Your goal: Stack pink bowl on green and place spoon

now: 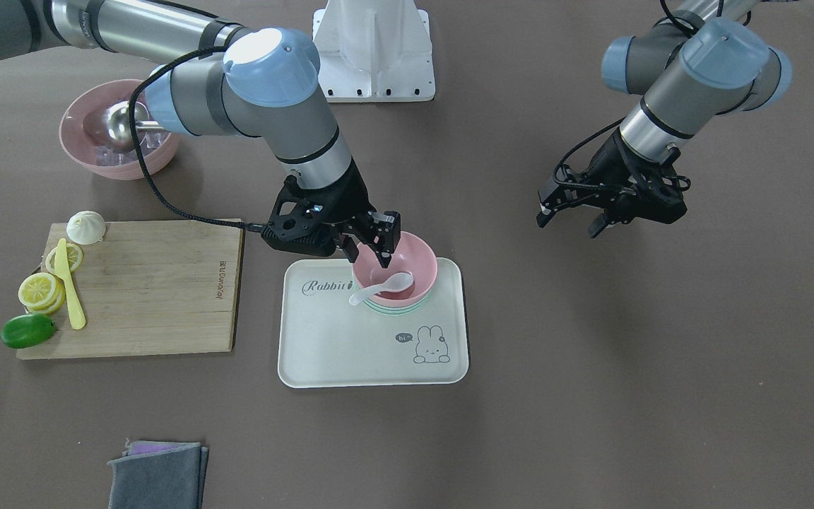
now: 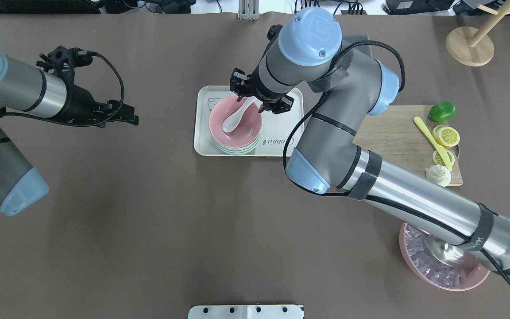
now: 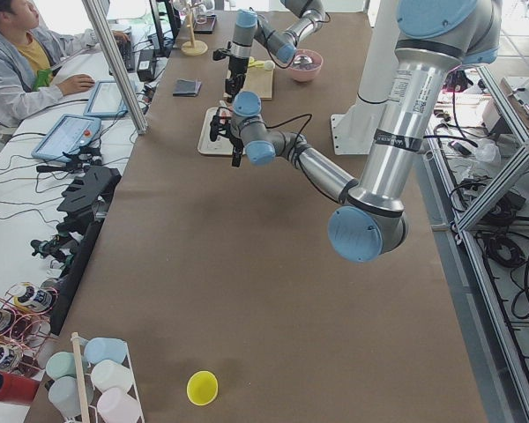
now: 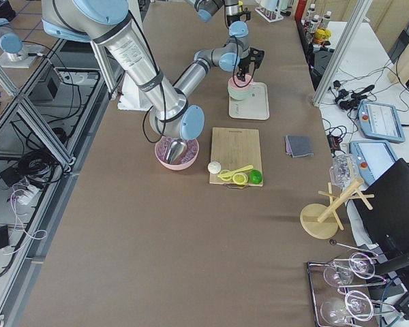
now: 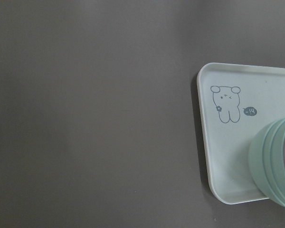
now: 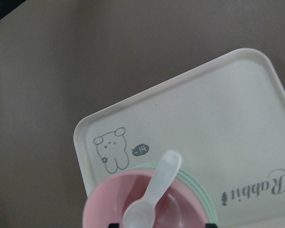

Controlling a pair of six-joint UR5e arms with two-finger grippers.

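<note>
The pink bowl (image 1: 417, 258) sits stacked in the green bowl (image 1: 396, 308) on the white rabbit tray (image 1: 350, 346). A white spoon (image 1: 382, 288) lies in the pink bowl with its handle over the rim. My right gripper (image 1: 370, 253) hovers just above the bowl's operator-side rim, open, with nothing in it. In the overhead view it (image 2: 259, 98) straddles the handle end of the spoon (image 2: 233, 122). The right wrist view shows the spoon (image 6: 152, 194) resting in the pink bowl (image 6: 104, 204). My left gripper (image 1: 569, 225) is open and empty, well away from the tray over bare table.
A wooden cutting board (image 1: 152, 283) beside the tray holds lemon slices, a lime (image 1: 27, 330), a yellow knife and a bun. A large pink bowl (image 1: 75, 141) with ice and a metal scoop stands behind it. A grey cloth (image 1: 160, 477) lies near the operators' edge.
</note>
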